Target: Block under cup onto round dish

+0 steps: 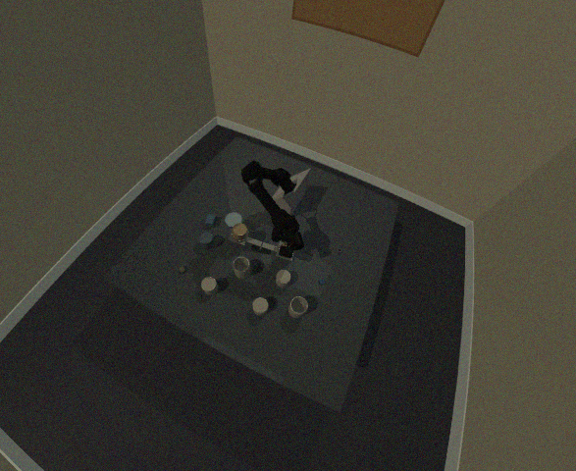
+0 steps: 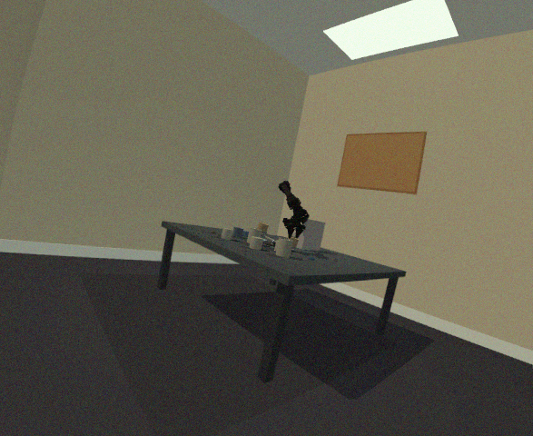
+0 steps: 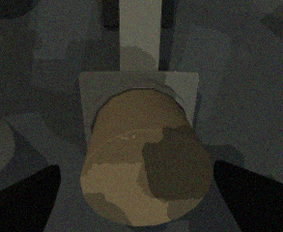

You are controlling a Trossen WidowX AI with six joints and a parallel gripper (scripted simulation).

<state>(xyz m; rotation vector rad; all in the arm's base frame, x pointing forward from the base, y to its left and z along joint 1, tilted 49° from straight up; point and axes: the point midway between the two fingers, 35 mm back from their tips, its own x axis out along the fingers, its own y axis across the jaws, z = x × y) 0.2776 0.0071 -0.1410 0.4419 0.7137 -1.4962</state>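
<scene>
The near tan cup stands upside down on a square end plate of the balance. The balance's beam runs to the other tan cup, which stands on the far end. My gripper is open, with its fingers on either side of the near cup and gaps showing on both sides. The arm hides that cup in the top view. The pale round dish lies just behind the other cup. No block shows.
Open-topped cups and pale cylinders stand in front of the balance. Blue objects are near the dish. A white upright panel stands behind the arm. A small blue piece lies right.
</scene>
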